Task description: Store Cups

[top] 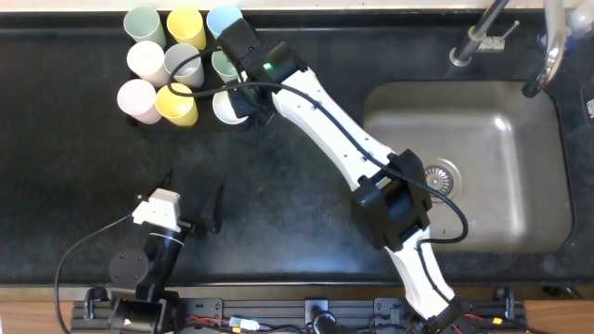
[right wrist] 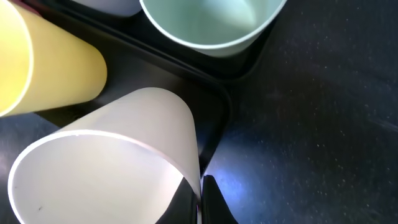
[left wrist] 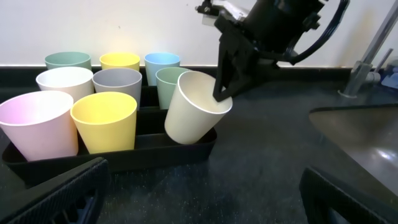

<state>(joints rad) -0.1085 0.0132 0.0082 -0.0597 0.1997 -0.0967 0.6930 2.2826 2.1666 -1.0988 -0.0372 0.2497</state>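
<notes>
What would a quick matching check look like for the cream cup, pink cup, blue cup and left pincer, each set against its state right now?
Things:
1. cream cup
2. pink cup
3. blue cup
4. left pincer

States:
A. open, over bare counter
B. upright in the tray's row by the wall
C. tilted, rim gripped by the right pincer
D. upright at a corner of the tray's row nearest the arms

Pairs: 1-C, 2-D, 3-B, 4-A.
</notes>
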